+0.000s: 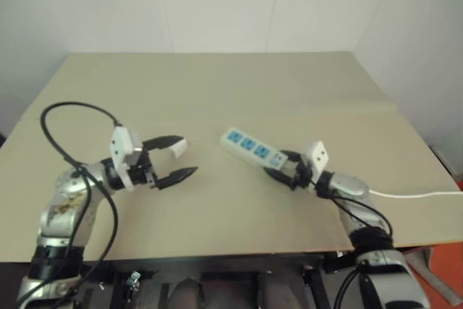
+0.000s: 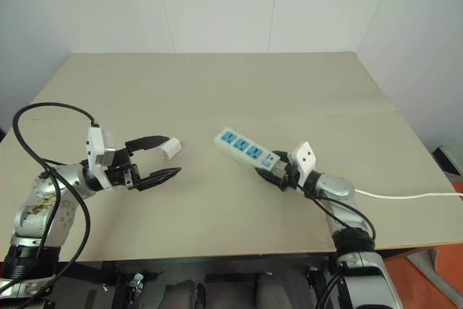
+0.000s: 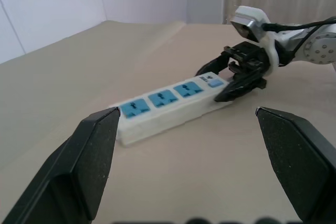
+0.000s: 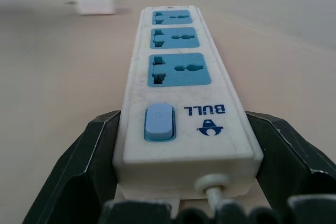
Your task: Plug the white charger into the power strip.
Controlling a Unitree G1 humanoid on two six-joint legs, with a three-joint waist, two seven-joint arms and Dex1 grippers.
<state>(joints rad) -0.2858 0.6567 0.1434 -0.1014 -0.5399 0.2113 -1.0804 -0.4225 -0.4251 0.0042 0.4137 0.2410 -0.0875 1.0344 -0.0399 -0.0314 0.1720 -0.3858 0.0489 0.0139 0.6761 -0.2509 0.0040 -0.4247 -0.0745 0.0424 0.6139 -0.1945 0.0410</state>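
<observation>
The power strip (image 1: pixel 248 147) lies slanted at the table's middle, its three blue socket faces up. My right gripper (image 1: pixel 278 165) is shut on its switch end, one black finger (image 4: pixel 92 150) pressed against each long side, and the thin white cord (image 1: pixel 419 195) trails off to the right. The small white charger (image 2: pixel 171 147) lies on the table left of the strip, its prongs pointing away from the strip. My left gripper (image 1: pixel 187 155) stands open by the charger with nothing between its fingers (image 3: pixel 92 156). It points at the strip (image 3: pixel 163 103), and the charger sits at its far fingertip.
A black cable (image 1: pixel 72 110) loops over the table (image 1: pixel 217 85) behind my left arm. The table's right edge runs close past my right forearm. Pale walls rise behind the far edge.
</observation>
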